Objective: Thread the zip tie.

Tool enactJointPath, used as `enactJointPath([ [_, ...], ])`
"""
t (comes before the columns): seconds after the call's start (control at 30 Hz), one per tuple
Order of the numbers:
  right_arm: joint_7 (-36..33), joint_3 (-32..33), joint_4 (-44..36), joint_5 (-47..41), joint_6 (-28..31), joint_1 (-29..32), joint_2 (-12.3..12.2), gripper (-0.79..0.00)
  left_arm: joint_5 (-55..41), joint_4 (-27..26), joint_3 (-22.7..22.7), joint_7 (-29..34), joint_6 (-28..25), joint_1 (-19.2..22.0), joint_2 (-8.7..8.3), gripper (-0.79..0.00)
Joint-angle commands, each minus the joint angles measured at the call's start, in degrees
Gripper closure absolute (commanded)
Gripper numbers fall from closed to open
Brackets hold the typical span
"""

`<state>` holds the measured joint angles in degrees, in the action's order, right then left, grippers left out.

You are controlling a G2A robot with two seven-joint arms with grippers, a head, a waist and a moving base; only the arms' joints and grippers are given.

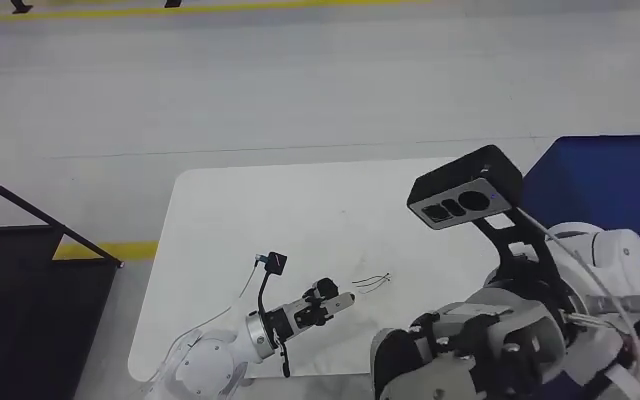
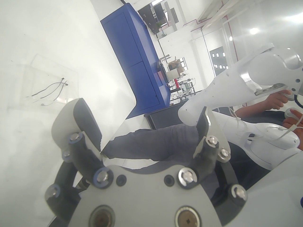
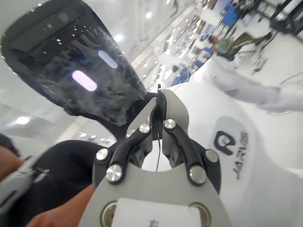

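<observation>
Finds the right gripper (image 3: 159, 95) held aloft, fingers (image 3: 174, 112) clenched on one black zip tie (image 3: 159, 87), with a short tip proud of them and the thin tail trailing back between the linkages. Finds the left gripper (image 2: 142, 109) well above the bench (image 1: 300, 210), fingers released and grasping nothing, facing a loose bunch of spare zip ties (image 2: 51, 90) lying near it on a clear plastic sheet (image 2: 35, 69). Judges the step in hand as pick-up complete on one side only: tie secured, threading not yet begun. Judges the next move to call for bringing the pointed end to the head, most likely with the left fingers taking the far end, and for fine alignment, given so narrow a slot. Cannot tell the gripped end, head or tail. Counts two grippers, one tie held in the right gripper, one sheet, one bench; counts two or three ties on the sheet, strands crossing, exact number not settled.
</observation>
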<state>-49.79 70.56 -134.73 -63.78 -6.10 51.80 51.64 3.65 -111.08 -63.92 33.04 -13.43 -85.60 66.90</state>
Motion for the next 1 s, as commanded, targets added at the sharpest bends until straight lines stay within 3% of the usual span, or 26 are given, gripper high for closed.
enactJointPath([
  [0.0,0.15,0.81,0.09,1.62,5.1,0.56,0.27,0.0,0.0,0.0,0.0,0.0,0.0,0.0,0.0,-0.785],
  [0.1,0.82,2.47,0.09,5.01,10.08,1.02,0.51,0.0,0.0,0.0,0.0,0.0,0.0,0.0,0.0,-0.785],
  [0.37,1.34,4.99,0.09,7.87,12.53,2.23,0.88,0.0,0.0,0.0,0.0,0.0,0.0,0.0,0.0,-0.785],
  [0.43,2.82,7.41,0.09,14.93,13.86,1.61,0.78,0.0,0.0,0.0,0.0,0.0,0.0,0.0,0.0,-0.785],
  [0.57,6.19,11.7,0.09,37.23,18.58,-0.08,0.49,0.0,0.0,0.0,0.0,0.0,0.0,0.0,0.0,-0.785],
  [0.67,6.64,10.31,0.09,43.86,21.72,-0.45,0.62,0.0,0.0,0.0,0.0,0.0,0.0,0.0,0.0,-0.785],
  [0.8,0.89,5.14,0.09,43.28,19.69,-1.48,0.72,0.0,0.0,0.0,0.0,0.0,0.0,0.0,0.0,-0.785],
  [0.97,-6.32,-0.72,0.09,27.97,7.92,-4.18,1.11,0.0,0.0,0.0,0.0,0.0,0.0,0.0,0.0,-0.785],
])
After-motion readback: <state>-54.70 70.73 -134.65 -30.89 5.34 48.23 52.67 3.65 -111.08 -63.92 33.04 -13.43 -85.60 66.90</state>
